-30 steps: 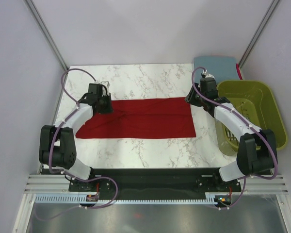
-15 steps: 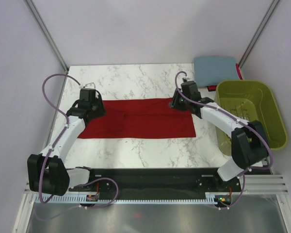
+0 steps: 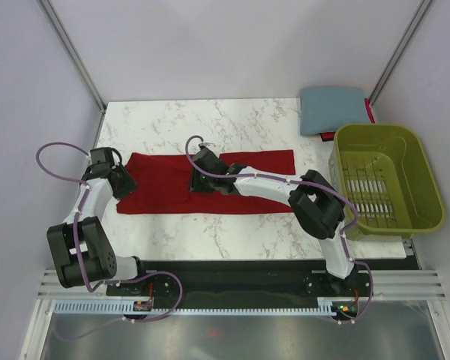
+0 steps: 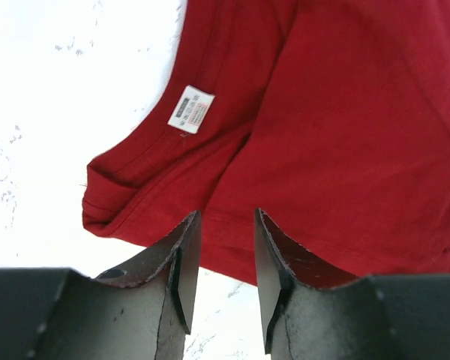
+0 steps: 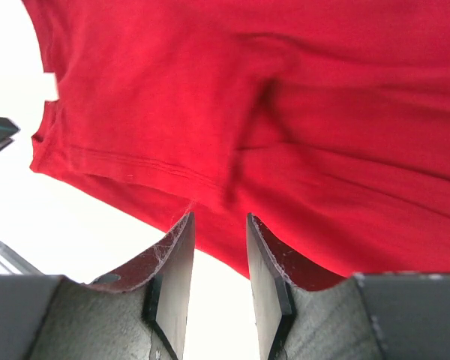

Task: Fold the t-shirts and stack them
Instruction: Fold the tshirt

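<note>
The dark red t-shirt [image 3: 161,191] lies flat as a long folded strip across the marble table [image 3: 232,124]. My left gripper [image 3: 122,182] is at the strip's left end, open, its tips [image 4: 225,217] just over the near hem, close to the collar with its white label [image 4: 190,109]. Reaching far left, my right gripper [image 3: 197,176] is over the strip's middle and open [image 5: 219,217], with nothing between its fingers. The red cloth [image 5: 285,127] spreads beyond them. The blue-grey t-shirt [image 3: 332,109] lies folded at the back right corner.
An olive-green slatted basket [image 3: 427,176] stands off the table's right side, next to the folded blue-grey shirt. The right arm's forearm [image 3: 266,184] stretches across the red shirt's right half. Grey walls close in the table's left, back and right sides.
The left gripper has opened and shifted left and nearer, to the shirt's left end. The right arm has swept left from the shirt's right end to its middle.
</note>
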`<act>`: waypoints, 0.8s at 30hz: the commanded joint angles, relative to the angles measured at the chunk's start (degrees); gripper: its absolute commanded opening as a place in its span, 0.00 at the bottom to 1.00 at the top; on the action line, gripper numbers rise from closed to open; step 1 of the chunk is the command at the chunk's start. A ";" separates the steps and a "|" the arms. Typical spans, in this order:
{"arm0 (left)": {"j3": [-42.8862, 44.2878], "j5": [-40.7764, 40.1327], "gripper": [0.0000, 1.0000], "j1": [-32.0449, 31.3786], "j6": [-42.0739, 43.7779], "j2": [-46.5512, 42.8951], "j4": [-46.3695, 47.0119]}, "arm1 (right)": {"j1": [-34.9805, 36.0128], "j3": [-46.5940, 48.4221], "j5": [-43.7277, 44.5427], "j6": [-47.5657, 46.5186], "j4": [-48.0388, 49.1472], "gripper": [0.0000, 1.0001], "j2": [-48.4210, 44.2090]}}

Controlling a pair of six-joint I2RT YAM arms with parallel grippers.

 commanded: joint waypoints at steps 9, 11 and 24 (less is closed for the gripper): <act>-3.38 10.25 0.48 2.28 2.82 4.19 6.04 | 2.46 6.84 1.45 -0.45 3.50 0.44 8.49; -3.20 10.95 0.49 2.37 2.99 5.25 6.04 | 2.55 6.84 0.83 -0.72 3.94 0.43 9.19; -3.20 9.45 0.43 2.28 5.19 7.36 6.13 | 2.90 4.82 -1.81 -1.16 7.64 0.37 10.43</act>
